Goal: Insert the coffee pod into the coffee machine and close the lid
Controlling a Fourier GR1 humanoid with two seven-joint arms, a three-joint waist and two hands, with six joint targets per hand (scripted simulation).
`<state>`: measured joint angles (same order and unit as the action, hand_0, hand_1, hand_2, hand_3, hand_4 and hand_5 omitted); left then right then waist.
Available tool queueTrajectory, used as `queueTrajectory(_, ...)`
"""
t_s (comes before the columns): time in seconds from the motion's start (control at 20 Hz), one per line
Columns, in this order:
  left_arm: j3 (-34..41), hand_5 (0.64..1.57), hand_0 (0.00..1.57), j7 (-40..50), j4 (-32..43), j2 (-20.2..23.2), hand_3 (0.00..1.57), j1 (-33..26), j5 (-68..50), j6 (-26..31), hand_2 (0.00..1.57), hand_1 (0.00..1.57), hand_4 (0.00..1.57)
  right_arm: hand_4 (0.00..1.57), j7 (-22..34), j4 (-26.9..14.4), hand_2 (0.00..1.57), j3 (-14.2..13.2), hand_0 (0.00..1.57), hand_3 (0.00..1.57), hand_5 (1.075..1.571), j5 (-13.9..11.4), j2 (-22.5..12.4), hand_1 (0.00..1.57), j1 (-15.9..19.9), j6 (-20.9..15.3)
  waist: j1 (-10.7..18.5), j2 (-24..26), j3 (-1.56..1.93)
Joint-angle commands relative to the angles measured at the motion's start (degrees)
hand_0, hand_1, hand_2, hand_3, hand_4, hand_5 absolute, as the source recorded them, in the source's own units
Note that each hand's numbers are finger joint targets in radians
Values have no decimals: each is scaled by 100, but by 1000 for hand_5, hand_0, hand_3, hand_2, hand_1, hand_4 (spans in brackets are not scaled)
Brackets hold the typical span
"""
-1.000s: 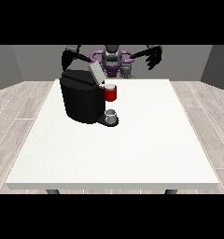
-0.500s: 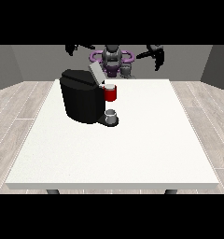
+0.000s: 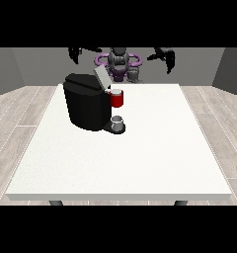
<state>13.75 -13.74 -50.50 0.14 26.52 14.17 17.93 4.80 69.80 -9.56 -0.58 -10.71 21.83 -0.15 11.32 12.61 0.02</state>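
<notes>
One hand (image 3: 79, 52) (image 3: 165, 55) higher, the other wider than before; fingers hang relaxed, empty; lid (image 3: 101, 78) open.

**White table, one machine standing on it**

Large white table (image 3: 140, 158), square-cornered top, seen from across it; near edge runs along the lower part of the view, far edge sits just in front of the robot. Two dark legs show under the near edge. Pale wood-plank floor (image 3: 17, 123) around it on both sides.

Directly on the top: black coffee machine (image 3: 86, 106), standing upright in the far-left part of the table, lid (image 3: 101, 76) tilted up and open. Its low base juts toward the view's right, with a small grey cup (image 3: 118, 121) on that base. Rest of the top is plain white.
</notes>
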Motion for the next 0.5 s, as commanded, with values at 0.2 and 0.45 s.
queueTrajectory(0.2,-423,1571,0,517,-986,-12,0,-120,-469,-278,0,0,361,176,424,-640,0,-339,0,0,1571,434,-8,0,811,-27,139,-548,0)
queueTrajectory(0.45,-814,1571,0,866,-1810,-13,0,-511,-657,-429,0,0,282,0,9,-983,0,-212,0,0,1571,283,-21,0,891,-8,124,-784,0)
